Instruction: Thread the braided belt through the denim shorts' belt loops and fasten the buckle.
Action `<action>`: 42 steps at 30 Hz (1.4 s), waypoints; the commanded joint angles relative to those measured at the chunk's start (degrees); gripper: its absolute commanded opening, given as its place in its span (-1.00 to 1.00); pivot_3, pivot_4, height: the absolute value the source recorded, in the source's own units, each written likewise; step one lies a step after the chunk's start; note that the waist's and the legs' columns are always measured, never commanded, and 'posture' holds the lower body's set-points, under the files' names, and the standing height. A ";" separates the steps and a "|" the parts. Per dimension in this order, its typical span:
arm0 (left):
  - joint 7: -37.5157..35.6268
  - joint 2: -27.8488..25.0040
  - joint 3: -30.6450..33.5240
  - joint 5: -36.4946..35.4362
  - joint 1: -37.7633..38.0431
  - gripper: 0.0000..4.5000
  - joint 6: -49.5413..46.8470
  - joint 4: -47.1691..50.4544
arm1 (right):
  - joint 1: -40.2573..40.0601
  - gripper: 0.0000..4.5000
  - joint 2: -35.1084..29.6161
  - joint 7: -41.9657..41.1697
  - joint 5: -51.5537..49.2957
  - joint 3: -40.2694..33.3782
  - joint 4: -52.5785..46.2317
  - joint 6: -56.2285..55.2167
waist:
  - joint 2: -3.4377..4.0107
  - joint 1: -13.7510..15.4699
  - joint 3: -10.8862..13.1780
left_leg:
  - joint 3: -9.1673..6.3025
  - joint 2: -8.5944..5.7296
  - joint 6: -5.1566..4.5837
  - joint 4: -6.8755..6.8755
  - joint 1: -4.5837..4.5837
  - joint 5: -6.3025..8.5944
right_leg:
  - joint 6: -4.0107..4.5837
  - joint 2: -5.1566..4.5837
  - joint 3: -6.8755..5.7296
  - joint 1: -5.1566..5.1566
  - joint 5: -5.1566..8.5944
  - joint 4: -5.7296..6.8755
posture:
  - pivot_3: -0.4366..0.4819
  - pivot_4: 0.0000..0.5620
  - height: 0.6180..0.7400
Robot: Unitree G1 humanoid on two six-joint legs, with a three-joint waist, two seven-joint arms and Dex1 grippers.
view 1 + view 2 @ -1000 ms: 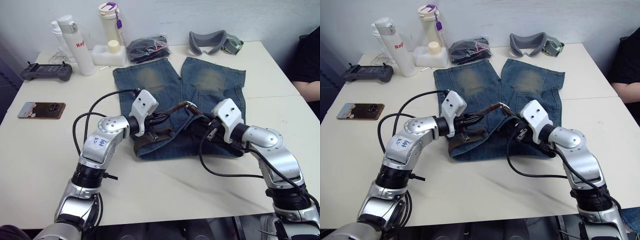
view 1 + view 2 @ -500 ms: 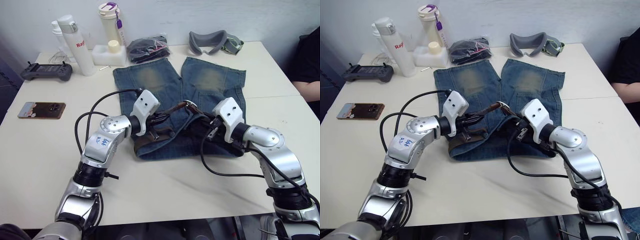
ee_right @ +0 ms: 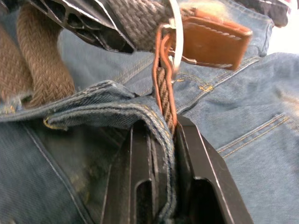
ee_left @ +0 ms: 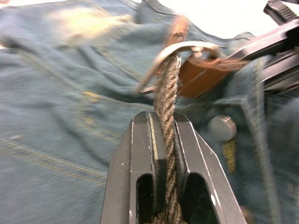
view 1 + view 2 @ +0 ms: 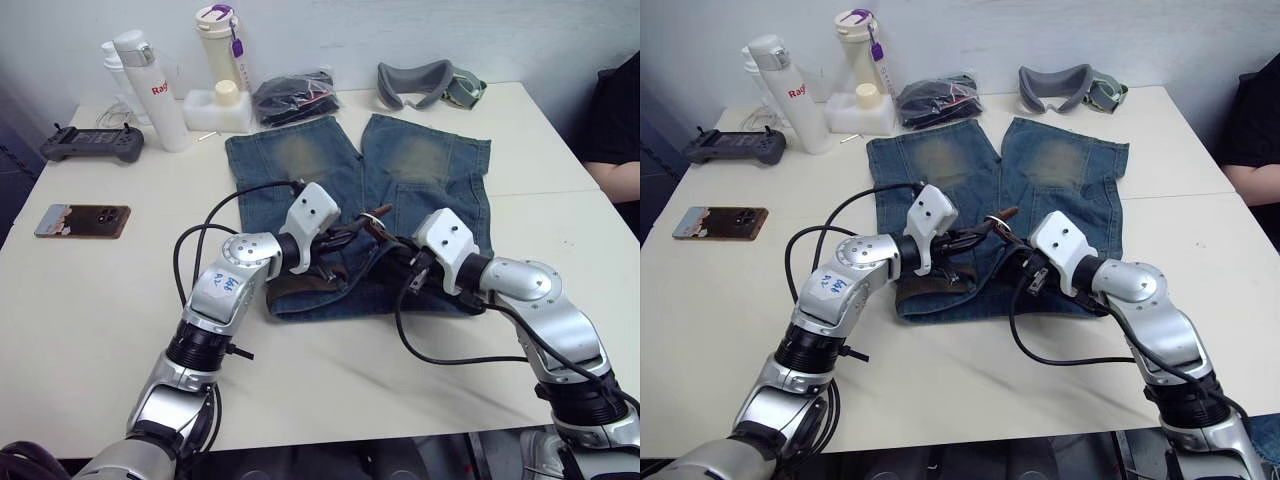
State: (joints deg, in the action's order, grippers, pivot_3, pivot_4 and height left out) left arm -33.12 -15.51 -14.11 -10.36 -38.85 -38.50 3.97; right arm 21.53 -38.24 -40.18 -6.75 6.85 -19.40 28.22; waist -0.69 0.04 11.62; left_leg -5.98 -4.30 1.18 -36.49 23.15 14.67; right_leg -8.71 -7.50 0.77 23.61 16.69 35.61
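Left wrist view: left tool pinches the braided belt, which runs straight ahead into the buckle. Right tool clamps belt and denim shorts waistband just beyond, mid-frame.

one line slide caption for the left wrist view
Left gripper shut on the belt, feeding it into the buckle over the shorts.

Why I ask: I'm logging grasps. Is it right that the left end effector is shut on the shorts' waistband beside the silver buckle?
Not quite. The left end effector is shut on the braided belt, not the waistband, as the left wrist view shows. The strap does run up to the silver buckle.
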 commanded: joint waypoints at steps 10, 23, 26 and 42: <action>-2.24 1.29 -3.13 2.51 -0.29 -1.00 5.82 -1.96 | -3.79 -0.53 -6.54 -6.91 3.32 -0.17 2.33 -12.42 | 0.00 0.15 0.00 | 0.02 0.00 -0.01 -0.01 -0.01 -0.01 | 0.00 -0.01 0.01 -0.02 0.00 0.00 | -0.05 -0.47 1.00; -2.27 1.94 -2.91 3.62 0.04 -1.00 7.22 -2.12 | 5.28 0.83 -15.50 -16.68 -1.44 -8.64 9.87 -18.03 | 0.00 0.41 0.00 | 0.07 0.01 -0.03 -0.04 -0.01 -0.01 | -0.01 -0.01 0.02 -0.04 0.00 -0.01 | -0.05 -0.47 1.00; -2.34 2.41 -2.97 3.81 -0.15 -1.00 7.46 -2.22 | 9.27 0.83 -14.26 -16.10 1.81 -5.68 13.44 -22.17 | 0.00 0.46 0.00 | 0.07 0.00 -0.03 -0.06 -0.01 -0.01 | -0.01 -0.02 0.03 -0.04 -0.01 -0.01 | -0.05 -0.47 1.00; -2.94 3.54 -4.03 5.30 -0.99 -1.00 9.45 -2.86 | 15.87 0.83 -9.91 -16.80 8.67 0.93 20.62 -31.01 | 0.00 0.65 0.00 | 0.07 0.00 -0.02 -0.11 0.00 -0.02 | -0.01 -0.01 0.03 -0.03 -0.01 0.02 | -0.05 -0.47 1.00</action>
State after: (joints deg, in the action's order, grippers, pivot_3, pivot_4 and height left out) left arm -35.30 -12.42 -17.43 -5.33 -38.59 -30.83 -0.33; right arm 35.88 -48.33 -57.65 1.25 8.56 1.15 -1.17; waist -0.70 0.69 11.62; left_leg -5.91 -4.30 1.16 -36.59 23.15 14.65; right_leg -8.72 -7.50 0.80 23.60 16.68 35.63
